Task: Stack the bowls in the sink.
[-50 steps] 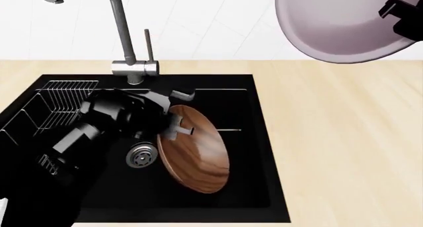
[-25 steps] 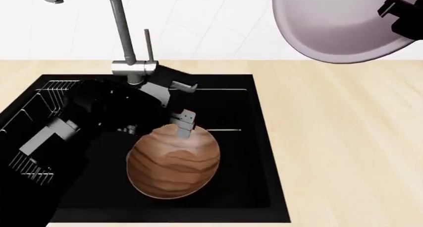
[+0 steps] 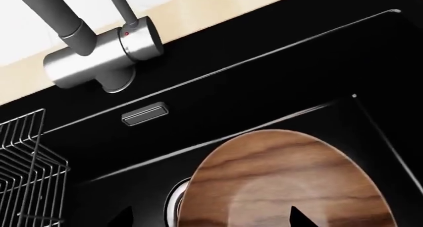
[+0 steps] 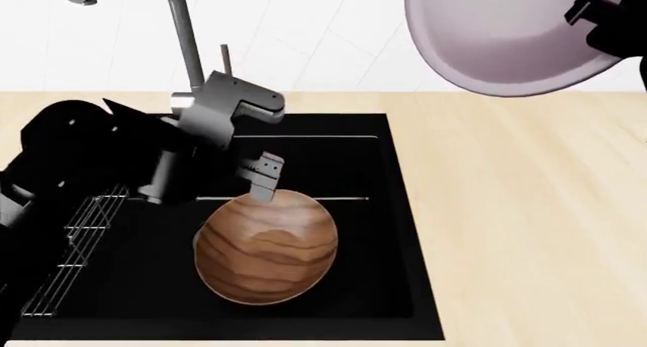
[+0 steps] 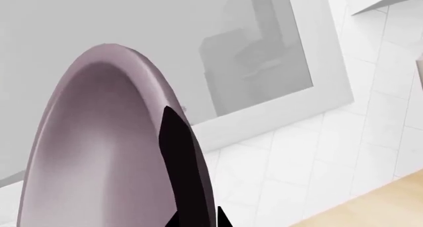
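The brown wood-grain bowl (image 4: 265,245) lies in the black sink (image 4: 379,286), over the drain, and appears to have its hollow inside facing up. My left gripper (image 4: 269,139) hovers open just above the bowl's far edge, near the faucet, holding nothing. In the left wrist view the brown bowl (image 3: 284,182) lies below the spread fingertips (image 3: 300,218), with the sink wall (image 3: 264,78) behind it. My right gripper (image 4: 596,21) is raised high at the upper right, shut on the rim of the tilted purple-grey bowl (image 4: 501,36). In the right wrist view a dark finger (image 5: 182,162) presses on that bowl (image 5: 99,152).
The chrome faucet (image 4: 187,51) stands at the sink's back edge, close to my left gripper. A wire rack (image 4: 71,248) fills the sink's left side. Beige wooden countertop (image 4: 526,226) extends to the right. A sliver of the drain (image 3: 176,203) shows beside the brown bowl.
The brown bowl went from standing on edge in my left gripper to lying in the basin, released. My left arm rose and drew back toward the faucet. The purple-grey bowl shifted slightly left.
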